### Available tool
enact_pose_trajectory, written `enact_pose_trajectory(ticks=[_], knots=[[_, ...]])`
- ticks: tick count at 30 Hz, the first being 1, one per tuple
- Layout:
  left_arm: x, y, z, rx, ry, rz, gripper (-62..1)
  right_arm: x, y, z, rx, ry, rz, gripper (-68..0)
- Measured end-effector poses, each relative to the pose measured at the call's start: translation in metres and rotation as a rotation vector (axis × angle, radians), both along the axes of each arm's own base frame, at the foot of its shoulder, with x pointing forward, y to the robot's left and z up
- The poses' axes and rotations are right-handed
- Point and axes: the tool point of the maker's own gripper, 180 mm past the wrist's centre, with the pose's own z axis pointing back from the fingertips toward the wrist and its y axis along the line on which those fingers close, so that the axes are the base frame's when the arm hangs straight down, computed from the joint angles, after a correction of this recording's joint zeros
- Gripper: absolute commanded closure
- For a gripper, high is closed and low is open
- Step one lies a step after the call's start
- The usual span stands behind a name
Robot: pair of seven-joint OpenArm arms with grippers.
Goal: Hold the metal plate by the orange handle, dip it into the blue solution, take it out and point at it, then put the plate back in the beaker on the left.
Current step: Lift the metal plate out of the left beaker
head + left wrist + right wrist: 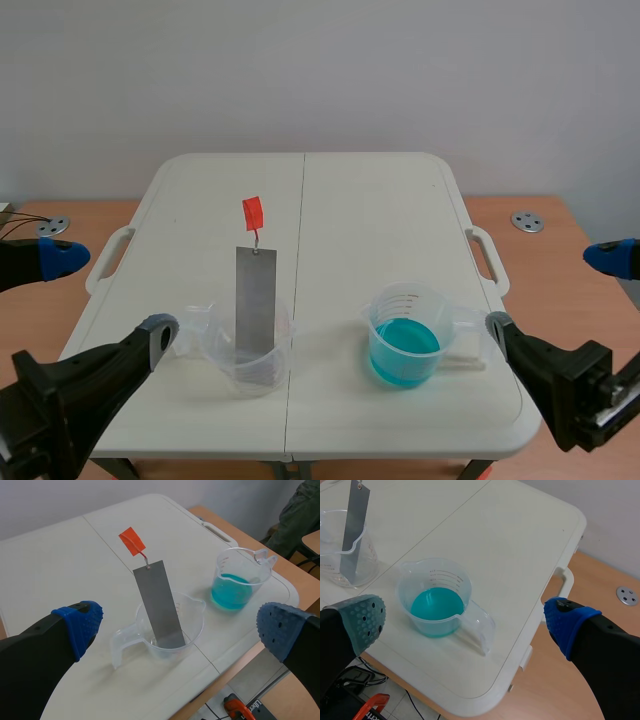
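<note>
The metal plate [255, 300] leans in the clear beaker [225, 360] at the near left, its orange handle [253, 212] sticking up on a thin wire. That small tag looks loose: a poor pinch could slip, swing the plate and tip the light beaker, or splash the blue solution [404, 350] to the right. The left gripper [108, 297] sits low by the bench [370, 220] at its near-left edge, fingers spread and empty. The right gripper [553, 294] mirrors it at the near right.

Plate [355, 530] top cut off, beaker [330, 570] partly cropped
</note>
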Motion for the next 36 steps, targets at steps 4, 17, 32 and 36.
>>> enact_pose_trajectory(ticks=[4,17,32,36], knots=[[0.0,0.0,0.0,0.0,0.0,0.0,-62.3,0.006,0.0,0.003,-0.007,-0.013,0.006,-66.3],[0.0,0.0,0.0,0.002,0.0,0.0,-16.1,0.033,0.034,0.02,0.019,-0.069,0.091,-66.3],[-0.011,0.01,-0.039,0.188,0.147,-0.018,-2.1,0.061,0.09,0.018,0.11,-0.08,0.244,-66.3],[-0.033,0.026,-0.078,0.305,0.316,-0.014,-2.1,0.069,0.096,0.019,0.147,-0.077,0.249,-66.3]])
